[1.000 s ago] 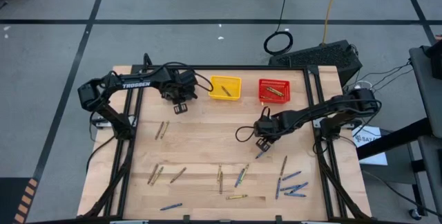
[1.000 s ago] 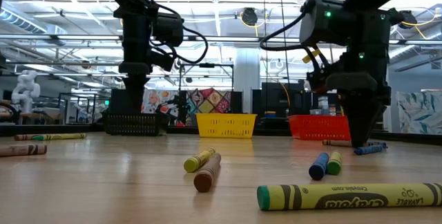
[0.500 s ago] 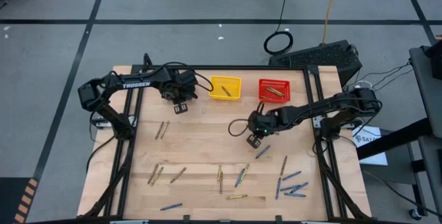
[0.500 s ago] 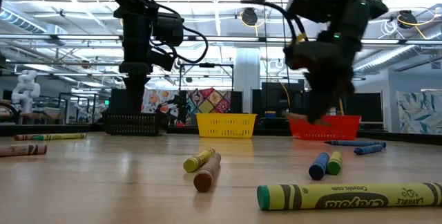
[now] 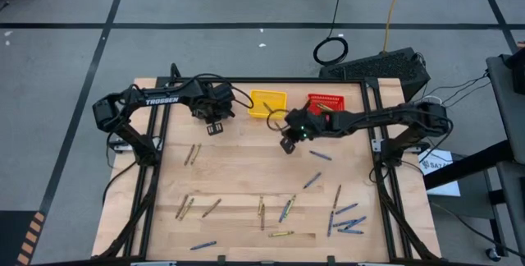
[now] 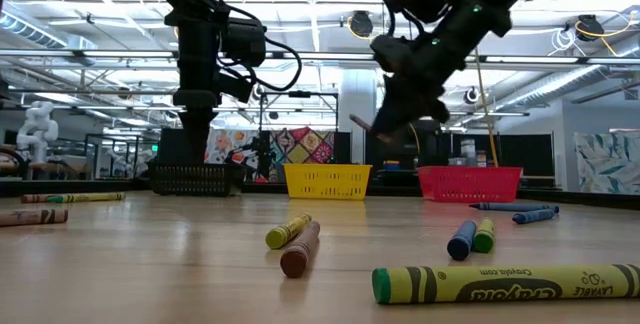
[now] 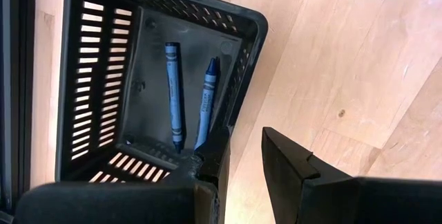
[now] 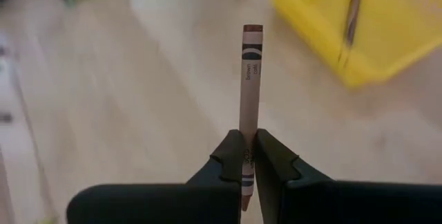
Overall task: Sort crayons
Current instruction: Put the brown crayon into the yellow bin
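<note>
My right gripper (image 5: 287, 143) (image 8: 248, 144) is shut on a brown crayon (image 8: 251, 79), in the air just on the near side of the yellow basket (image 5: 264, 102) (image 8: 359, 30), which holds one crayon. My left gripper (image 5: 215, 128) (image 7: 245, 148) hangs open at the near right corner of the black basket (image 7: 103, 79), where two blue crayons (image 7: 174, 89) lie flat. Several blue, olive and brown crayons (image 5: 287, 208) lie loose on the table's near half. My right gripper pinches the brown crayon's near end (image 8: 249, 126) between its two fingers. The fingers slant down from the table's right side toward the far left. The crayon sticks out ahead of the fingertips, along the fingers, lifted clear of the table.
A red basket (image 5: 326, 108) with olive crayons stands right of the yellow one, at the far edge. Two blue crayons (image 5: 320, 155) lie below my right arm. A black frame (image 5: 156, 176) runs round the wooden table. The table's middle left holds only two crayons (image 5: 191, 153).
My right gripper has risen from the table's right middle and swung toward the far left, toward the yellow basket. It has tipped from pointing down to slanting forward. The brown crayon has gone along in it, clear of the table.
</note>
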{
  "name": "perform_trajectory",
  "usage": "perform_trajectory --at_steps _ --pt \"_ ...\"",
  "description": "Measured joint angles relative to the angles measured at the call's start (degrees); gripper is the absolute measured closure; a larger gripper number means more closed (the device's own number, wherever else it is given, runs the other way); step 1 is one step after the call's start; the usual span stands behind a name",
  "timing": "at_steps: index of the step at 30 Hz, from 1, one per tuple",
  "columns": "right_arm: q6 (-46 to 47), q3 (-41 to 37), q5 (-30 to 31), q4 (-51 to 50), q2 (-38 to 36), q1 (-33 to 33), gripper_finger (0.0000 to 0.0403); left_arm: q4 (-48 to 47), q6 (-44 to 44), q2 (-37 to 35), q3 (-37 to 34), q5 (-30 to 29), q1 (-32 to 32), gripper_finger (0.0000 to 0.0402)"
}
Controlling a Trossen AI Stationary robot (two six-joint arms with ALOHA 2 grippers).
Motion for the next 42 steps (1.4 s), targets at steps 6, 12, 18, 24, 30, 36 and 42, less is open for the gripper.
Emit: perform_trajectory --at_steps 6,12,18,24,30,36,42 --pt "-3.82 0.02 -0.02 7.45 1.66 -5.41 0.0403 0.01 -0.01 0.0 0.0 0.0 0.0 0.0324" --pt "-6.72 3.42 -1.96 9.61 7.65 -10.38 0.0403 0.0 -0.02 0.0 0.0 0.0 0.0 0.0324" --pt "-11.41 11.67 -3.35 6.56 14.64 -12.77 0.0403 -0.07 -0.02 0.0 0.0 0.0 0.0 0.0324" --pt "-14.72 19.85 -3.33 -1.56 18.82 -14.13 0.0403 -0.17 0.14 0.0 0.0 0.0 0.0 0.0324" --pt "-16.37 24.25 -4.67 -10.84 21.79 -15.66 0.0403 0.25 0.31 0.0 0.0 0.0 0.02 0.0324" --pt "-17.73 24.33 -6.43 -11.43 25.43 -16.62 0.0392 1.33 0.0 0.0 0.0 0.0 0.02 0.0324" --pt "-19.22 24.33 -6.25 -10.63 25.63 -16.62 0.0379 1.31 -0.02 0.0 0.0 0.0 0.01 0.0324"
